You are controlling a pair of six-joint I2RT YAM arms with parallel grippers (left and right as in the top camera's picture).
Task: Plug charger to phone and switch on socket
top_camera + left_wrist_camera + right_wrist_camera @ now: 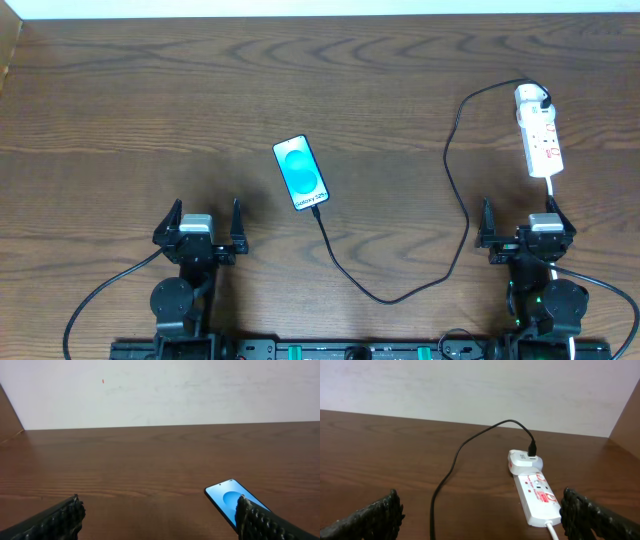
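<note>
Because the charger (510, 421) is a long thin black cable, it is judged light and limp. It will not push, so take hold on the stiff moulding just behind the small tip, never mid-length. That tip meets the near short edge of the phone (301, 173); whether it is fully seated cannot be told. The phone lies flat, screen up, just left of centre on the worktop (120, 120), at 2 o'clock from the left pincer (207, 215). It is judged rigid, smooth and prone to sliding, with a fragile glass face, so brace it by the long edges. The socket (541, 143) lies at 12 o'clock from the right pincer (520, 215), with the charger's white plug (530, 97) at its far end. Being light plastic, it may skid under a press, so push straight down on the switch, presumably beside a red mark. Both pincers are spread wide, gripping nothing, and rest at the 6 o'clock edge. Bare wood surrounds the phone from 9 through 12 o'clock. The cable loop occupies the ground from 5 to 3 o'clock of the phone. The white cord (551, 186) of the socket runs towards 6 o'clock, just beside the right pincer, and is a snag risk.
</note>
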